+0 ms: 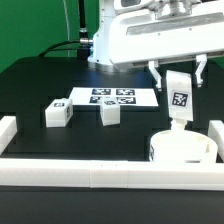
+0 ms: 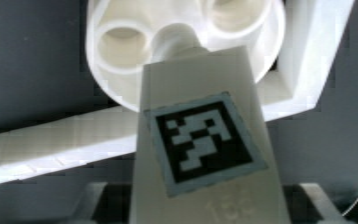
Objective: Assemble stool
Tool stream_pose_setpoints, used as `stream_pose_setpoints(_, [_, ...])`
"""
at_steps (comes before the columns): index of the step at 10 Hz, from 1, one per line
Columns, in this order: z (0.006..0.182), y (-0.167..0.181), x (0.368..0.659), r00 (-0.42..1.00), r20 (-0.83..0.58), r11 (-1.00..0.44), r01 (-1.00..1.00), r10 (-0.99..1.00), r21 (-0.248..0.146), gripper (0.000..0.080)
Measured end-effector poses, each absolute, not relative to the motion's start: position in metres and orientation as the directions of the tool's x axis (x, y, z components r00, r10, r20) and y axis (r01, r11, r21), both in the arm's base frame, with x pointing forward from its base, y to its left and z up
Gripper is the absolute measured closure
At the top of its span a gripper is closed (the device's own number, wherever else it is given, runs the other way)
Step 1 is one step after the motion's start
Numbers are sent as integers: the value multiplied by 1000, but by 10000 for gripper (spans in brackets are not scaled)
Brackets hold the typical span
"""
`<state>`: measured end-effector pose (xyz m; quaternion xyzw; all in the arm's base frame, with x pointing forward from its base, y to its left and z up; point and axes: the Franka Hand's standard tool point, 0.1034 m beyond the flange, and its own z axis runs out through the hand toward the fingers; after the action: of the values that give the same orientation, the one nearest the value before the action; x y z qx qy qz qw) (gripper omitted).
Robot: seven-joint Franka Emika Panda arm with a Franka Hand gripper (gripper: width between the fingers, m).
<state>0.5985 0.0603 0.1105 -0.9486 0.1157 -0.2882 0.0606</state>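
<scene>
My gripper [image 1: 179,72] is shut on a white stool leg [image 1: 180,100] that bears a black-and-white tag and hangs upright above the round seat [image 1: 183,148]. The seat lies at the exterior view's right, tucked into the corner of the border rails. In the wrist view the leg [image 2: 201,125] fills the middle, its far end reaching over the seat [image 2: 131,45] and its round holes. Two more legs lie on the black table: one at the exterior view's left [image 1: 57,113], one nearer the middle [image 1: 110,113].
The marker board [image 1: 111,97] lies flat at the back of the table. White border rails run along the front [image 1: 100,170], the left [image 1: 8,132] and the right [image 1: 216,135]. The arm's white body [image 1: 160,35] hangs over the back right.
</scene>
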Motion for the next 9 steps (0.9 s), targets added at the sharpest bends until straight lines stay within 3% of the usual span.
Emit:
stream_pose_setpoints(3, [118,71,616,796,540,-959,-184,-273,-214,471])
stream_pose_setpoints(9, [109,86,602,805,532,-961,-170,-263,-217,471])
